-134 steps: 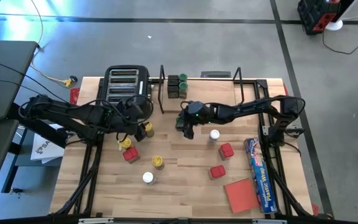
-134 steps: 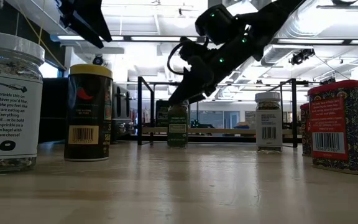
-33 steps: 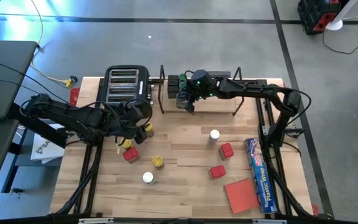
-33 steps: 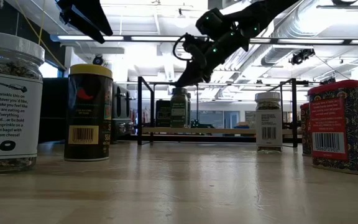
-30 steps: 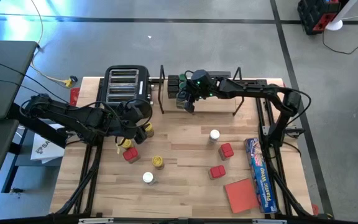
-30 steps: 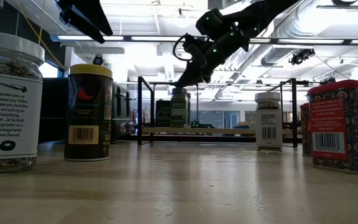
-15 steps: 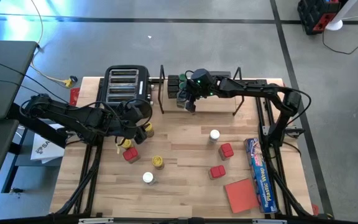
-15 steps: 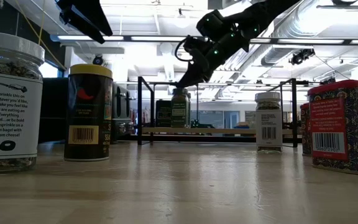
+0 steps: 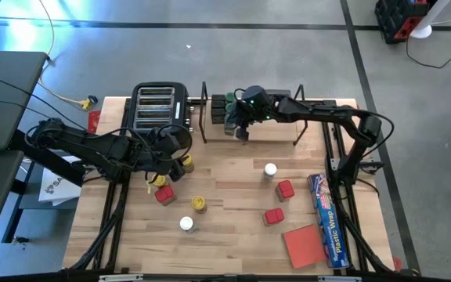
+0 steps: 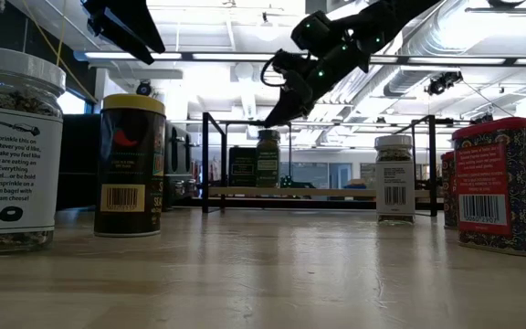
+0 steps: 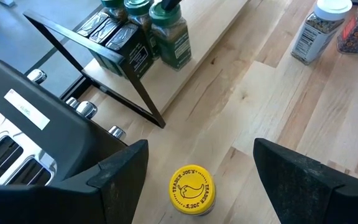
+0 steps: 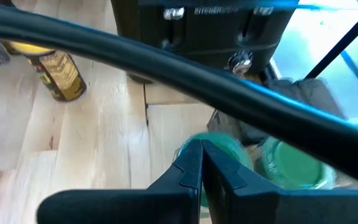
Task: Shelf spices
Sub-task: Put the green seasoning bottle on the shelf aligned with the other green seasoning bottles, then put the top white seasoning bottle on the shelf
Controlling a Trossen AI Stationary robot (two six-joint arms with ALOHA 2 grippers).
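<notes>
The shelf [image 9: 276, 124] stands at the far edge and holds two dark square tins [image 11: 129, 50] and green-lidded jars. My right gripper [image 10: 272, 122], shut, stands on the nearest green-lidded jar [image 10: 268, 163], which rests upright on the shelf's board near its front edge. My left gripper [image 11: 201, 146] hangs open above a yellow-lidded jar [image 11: 191, 188] that stands on the table beside the toaster, one finger on either side, touching nothing. More spices stand on the table: a white-lidded jar [image 9: 270, 169], two red tins [image 9: 286, 189] and a yellow-lidded jar [image 9: 199, 204]. My right gripper's shut fingertips [image 11: 170, 5] sit on the top of the jar's green lid [image 12: 229, 158]. They come slanting down from the table's right. The jar stands upright with its bottom on the shelf board.
A black toaster [image 9: 161, 110] stands left of the shelf. A flat red pad [image 9: 304, 244] and a long blue box [image 9: 327, 215] lie at the near right. Close to the low camera stand a bagel-seasoning jar [image 10: 12, 151] and a red tin [image 10: 505, 183].
My right gripper, now shut, has gone a little toward the table's far right. The green-lidded jar under it has slid a little to the right along the shelf board and stays upright.
</notes>
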